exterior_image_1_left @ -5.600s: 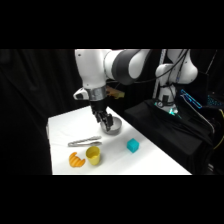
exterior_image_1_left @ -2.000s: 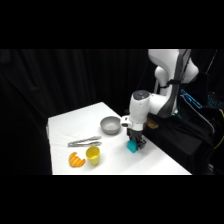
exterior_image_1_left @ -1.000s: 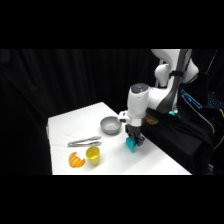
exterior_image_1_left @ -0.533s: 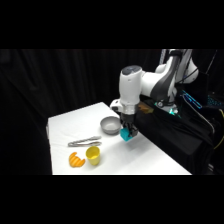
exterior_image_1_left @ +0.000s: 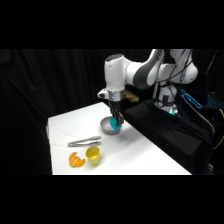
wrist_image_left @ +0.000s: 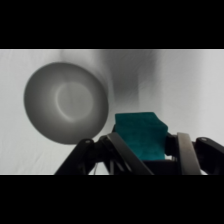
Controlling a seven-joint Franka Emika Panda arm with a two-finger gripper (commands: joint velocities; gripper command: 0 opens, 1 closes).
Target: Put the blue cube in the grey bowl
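right now the hand (exterior_image_1_left: 116,121) is clamped on the blue cube (wrist_image_left: 140,136), carrying it clear of the tabletop (exterior_image_1_left: 145,155). using the grey bowl (wrist_image_left: 65,102) as reference: wrist view puts the cube off to one side of the bowl, past its rim, not centred over the basin; side view shows the cube held well higher than the bowl, overlapping its right part in the picture, so i can't tell if it's truly over the opening or just beside it. cube sits square between the two fingers with its top face showing, grip looks firm, no visible tilt. arm comes down from above the bowl, which makes sense for a straight drop with nothing to knock. other stuff is all on the far side from the arm base, well apart from the bowl: metal tongs (exterior_image_1_left: 84,142) nearest to it, then the yellow cup (exterior_image_1_left: 92,155) and an orange object (exterior_image_1_left: 75,160) beyond those, none in the path. my read: transport nearly done, release not yet done. next move needs a small shift toward bowl centre, then let go. risk: releasing at the rim, cube bounces out or tips the shallow bowl.
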